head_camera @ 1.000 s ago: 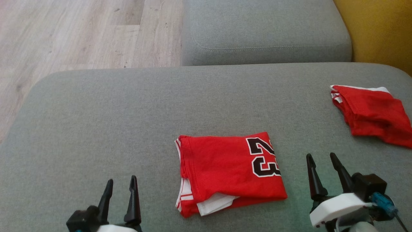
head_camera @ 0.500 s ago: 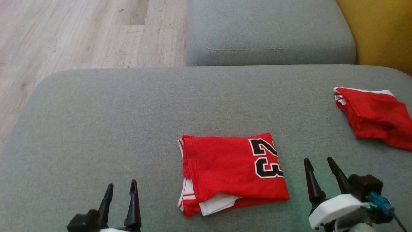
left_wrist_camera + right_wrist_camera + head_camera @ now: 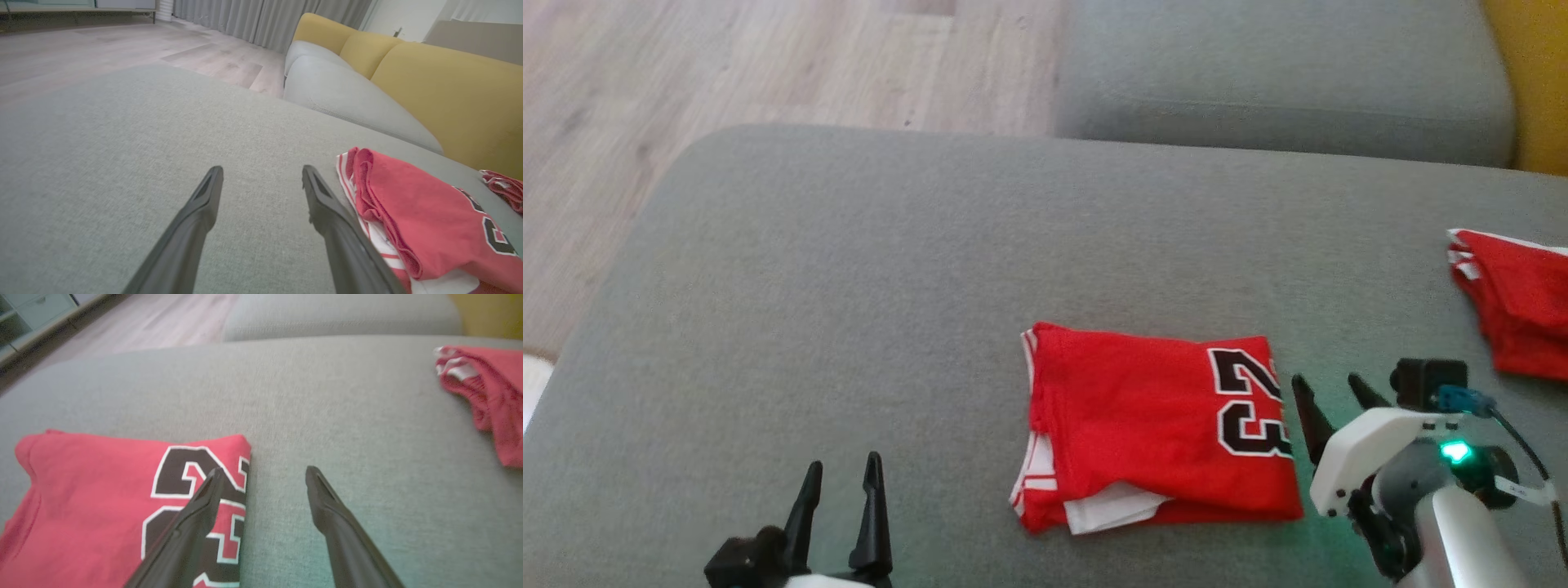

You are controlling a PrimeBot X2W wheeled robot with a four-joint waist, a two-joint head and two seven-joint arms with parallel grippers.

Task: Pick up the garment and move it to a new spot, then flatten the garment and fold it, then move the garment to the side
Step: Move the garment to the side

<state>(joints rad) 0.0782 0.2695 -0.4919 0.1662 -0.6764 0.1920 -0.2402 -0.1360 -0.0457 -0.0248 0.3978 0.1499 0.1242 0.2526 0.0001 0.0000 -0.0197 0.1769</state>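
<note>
Plainly the folded red jersey with a black 23 [image 3: 1160, 425], lying on the grey fabric cushion [image 3: 849, 286] between the empty, spread left gripper [image 3: 845, 461] and right gripper [image 3: 1325, 379], looks light and limp, best pinched through all layers at its numbered edge

The folded red fabric jersey [image 3: 1143, 416] lies on the grey upholstered cushion [image 3: 849, 286] near its front edge, right of centre. Another folded red garment [image 3: 1515, 310] lies farther back, at the right edge.

The grey cushion [image 3: 849, 286] lies bare from nine to twelve o'clock; jersey [image 3: 1152, 425] at five, red garment [image 3: 1519, 310] at three.
</note>
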